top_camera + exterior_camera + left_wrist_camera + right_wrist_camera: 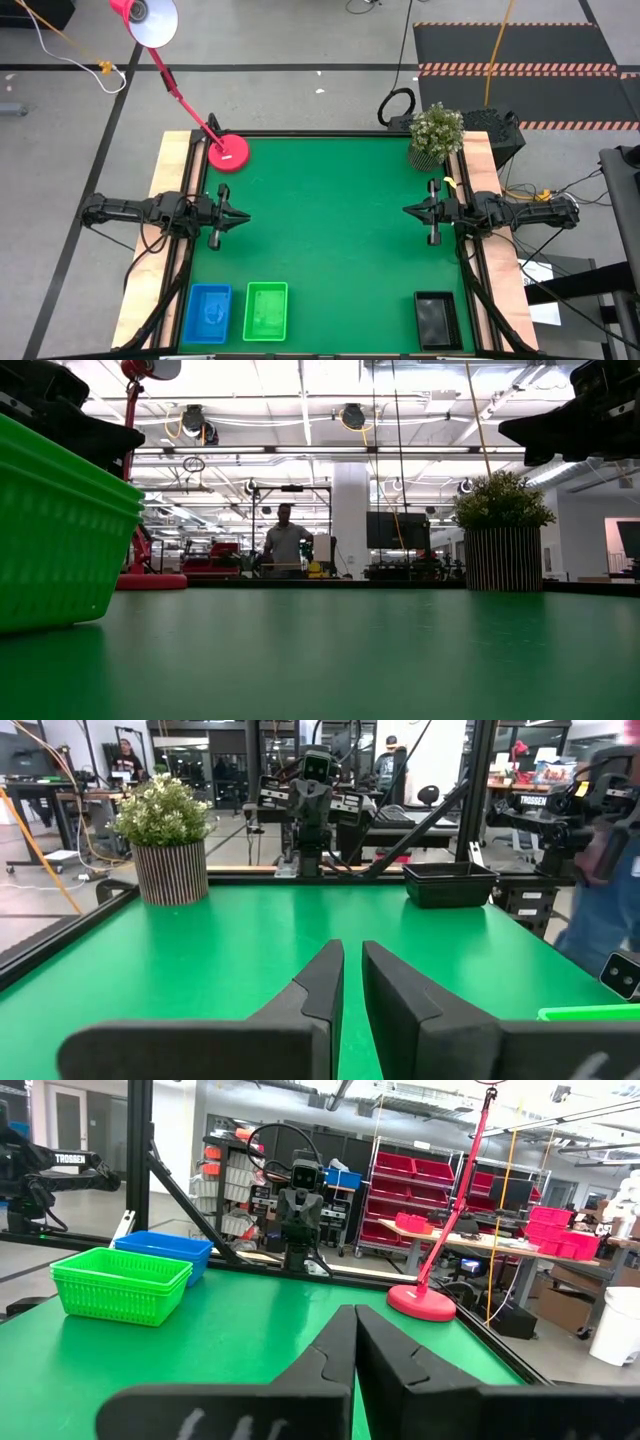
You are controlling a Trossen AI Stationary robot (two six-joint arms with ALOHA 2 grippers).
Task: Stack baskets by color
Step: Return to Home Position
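Note:
Three baskets stand on their bottoms on the green table (pixel 330 250) near its front edge: a blue basket (pixel 208 312) and a green basket (pixel 265 310) side by side at the front left, and a black basket (pixel 436 318) at the front right. My left gripper (pixel 240 216) waits at the table's left edge, pointing level toward the right; its fingers stand shut with only a thin slit between them (pixel 352 970). My right gripper (pixel 410 210) waits at the right edge, pointing left, its fingers (pixel 355 1325) shut together. Neither touches a basket.
A pink round lamp base (pixel 228 152) stands at the far left corner, its red arm slanting up and away. A potted plant (pixel 436 135) in a striped pot stands at the far right corner. The middle of the table lies bare between the two grippers.

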